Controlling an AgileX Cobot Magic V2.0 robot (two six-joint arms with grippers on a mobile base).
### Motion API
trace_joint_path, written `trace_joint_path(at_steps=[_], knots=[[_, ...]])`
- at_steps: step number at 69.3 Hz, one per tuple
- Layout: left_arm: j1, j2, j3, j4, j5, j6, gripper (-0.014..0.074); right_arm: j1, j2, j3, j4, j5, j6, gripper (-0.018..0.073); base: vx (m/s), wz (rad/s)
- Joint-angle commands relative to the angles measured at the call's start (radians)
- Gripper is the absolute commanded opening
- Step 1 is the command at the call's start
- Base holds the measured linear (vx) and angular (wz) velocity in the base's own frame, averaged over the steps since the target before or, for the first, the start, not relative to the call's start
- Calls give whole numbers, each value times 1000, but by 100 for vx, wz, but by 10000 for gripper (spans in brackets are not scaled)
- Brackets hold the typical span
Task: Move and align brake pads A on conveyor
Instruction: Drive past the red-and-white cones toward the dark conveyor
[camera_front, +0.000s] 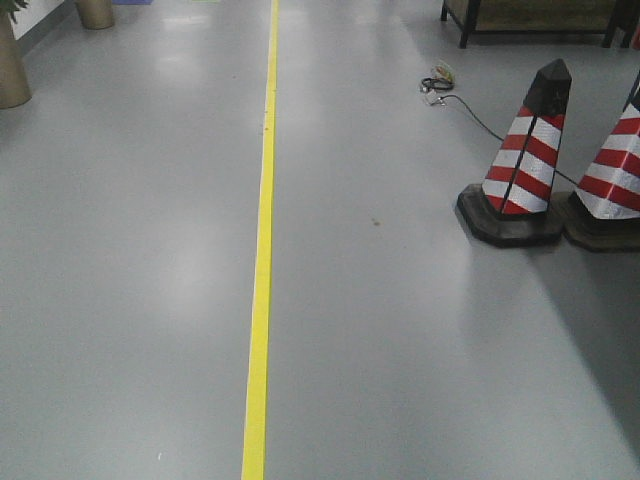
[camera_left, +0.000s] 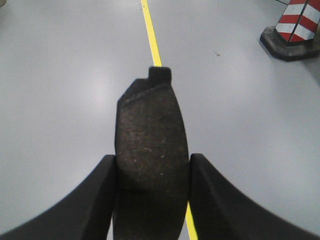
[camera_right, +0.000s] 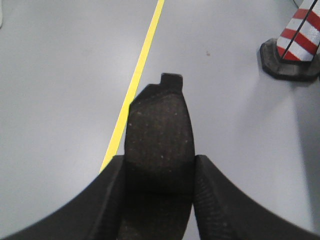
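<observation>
In the front-facing view a grey floor (camera_front: 400, 350) runs ahead, split by a yellow line (camera_front: 260, 300). Two red-and-white striped cones (camera_front: 525, 150) stand side by side on black bases at the right, the farther one cut off by the frame edge. A dark cable (camera_front: 470, 108) trails behind them. At the upper left stand two tan pots. The nearer pot (camera_front: 10, 70) has green leaves showing at its top. The farther pot (camera_front: 95, 12) is cropped, so I cannot tell what it holds.

In the left wrist view the left pincer (camera_left: 152, 162) is partly closed, its black fingers (camera_left: 95, 200) pressed against both long edges of a brake pad (camera_left: 150, 130). The pad's grainy dark face is toward the camera and a small tab is at its far end. It is held in the air above the floor, over the yellow line (camera_left: 152, 40).

In the right wrist view the right pincer (camera_right: 159, 160) grips another brake pad (camera_right: 160, 125) the same way, by its edges, tab outward. It hangs just right of the yellow line (camera_right: 140, 75), with a cone (camera_right: 297, 45) at the upper right.
</observation>
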Motion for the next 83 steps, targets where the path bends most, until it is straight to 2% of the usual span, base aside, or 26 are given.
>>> trace_joint_path(at_steps=[1, 54, 83], knots=[[-3, 5, -26, -7, -82, -3, -6, -2, 3, -28, 5, -86, -11, -6, 72, -9], [-3, 6, -26, -6, -83, -3, -6, -2, 3, -28, 5, -86, -11, -6, 67, -4], [-3, 6, -26, -6, -83, -3, -6, -2, 3, -28, 5, -86, -11, -6, 49, -11]])
